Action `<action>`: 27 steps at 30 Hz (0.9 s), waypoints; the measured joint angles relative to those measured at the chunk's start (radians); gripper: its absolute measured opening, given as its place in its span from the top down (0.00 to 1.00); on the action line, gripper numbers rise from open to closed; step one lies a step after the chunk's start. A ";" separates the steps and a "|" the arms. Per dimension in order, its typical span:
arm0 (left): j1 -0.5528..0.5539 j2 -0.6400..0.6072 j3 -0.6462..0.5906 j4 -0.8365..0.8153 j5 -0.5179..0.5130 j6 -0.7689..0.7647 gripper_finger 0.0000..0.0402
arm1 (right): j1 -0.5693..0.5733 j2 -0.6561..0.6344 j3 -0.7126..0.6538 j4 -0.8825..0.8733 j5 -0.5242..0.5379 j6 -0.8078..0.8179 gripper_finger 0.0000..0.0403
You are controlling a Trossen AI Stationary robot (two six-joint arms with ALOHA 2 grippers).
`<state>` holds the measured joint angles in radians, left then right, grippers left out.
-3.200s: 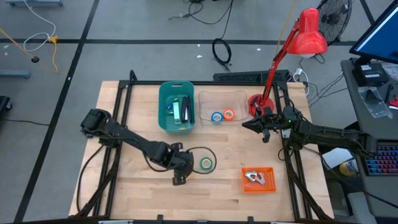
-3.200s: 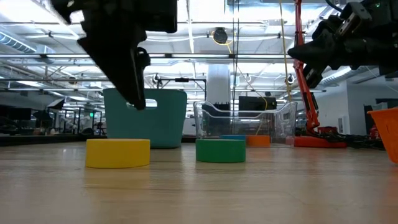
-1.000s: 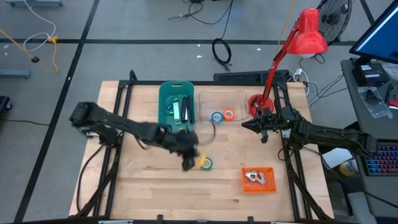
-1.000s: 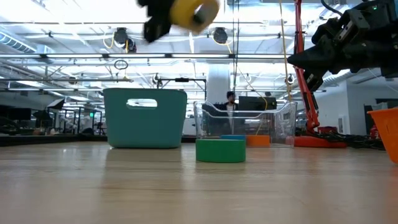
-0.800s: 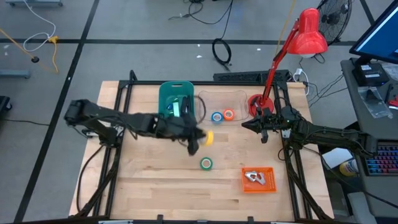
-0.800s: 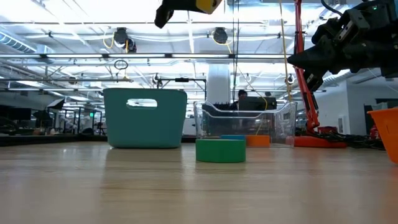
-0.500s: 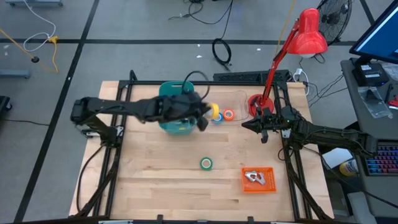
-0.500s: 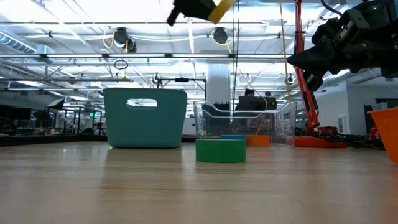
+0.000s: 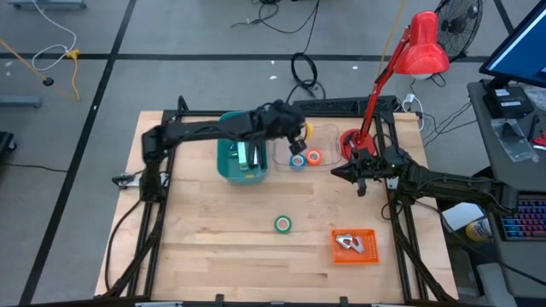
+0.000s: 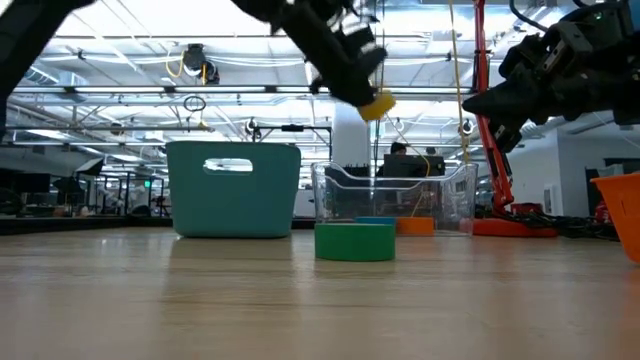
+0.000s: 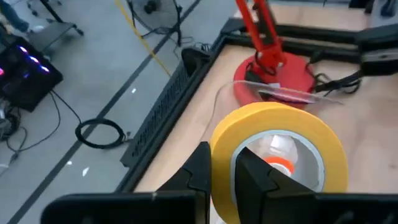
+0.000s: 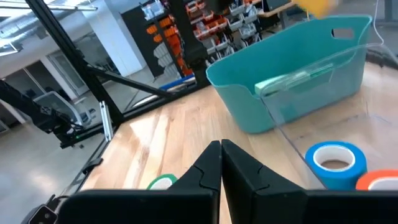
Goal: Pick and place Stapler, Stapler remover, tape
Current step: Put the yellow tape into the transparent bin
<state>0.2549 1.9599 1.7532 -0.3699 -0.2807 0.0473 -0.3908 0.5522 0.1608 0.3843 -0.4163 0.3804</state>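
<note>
High view: the left end effector (image 9: pixel 300 132) hangs over the far part of the clear bin (image 9: pixel 328 130), clamped on the yellow tape roll (image 9: pixel 306 130). One finger passes through the roll's pale centre and the other bears on its outer face (seen in the left wrist view), which keeps the ring from slipping. The blue roll (image 9: pixel 297 159) and orange roll (image 9: pixel 314 157) already lie in that bin, so the yellow roll is judged to belong there too. The green roll (image 9: pixel 282 224) lies on the counter (image 9: pixel 196 247), near of the bins. The right end effector (image 9: pixel 341 173) waits right of the clear bin, its fingers apparently closed together, holding nothing.
</note>
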 joint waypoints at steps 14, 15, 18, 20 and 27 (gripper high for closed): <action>0.075 0.166 0.073 -0.161 0.128 0.067 0.91 | -0.001 0.003 0.000 -0.039 0.030 0.018 0.99; 0.070 0.167 0.073 -0.165 0.131 0.082 0.91 | -0.001 0.003 0.000 -0.039 0.042 0.022 0.99; 0.056 0.182 0.075 -0.162 0.133 0.142 0.91 | -0.001 0.003 0.000 -0.038 0.055 0.023 0.99; 0.050 0.201 0.075 -0.184 0.135 0.181 0.91 | -0.001 0.003 0.000 -0.038 0.056 0.024 0.99; 0.053 0.237 0.074 -0.244 0.121 0.277 0.91 | -0.001 0.005 0.000 -0.058 0.056 0.032 0.99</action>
<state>0.3083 2.1967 1.8271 -0.6137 -0.1601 0.3242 -0.3920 0.5576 0.1608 0.3260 -0.3599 0.4119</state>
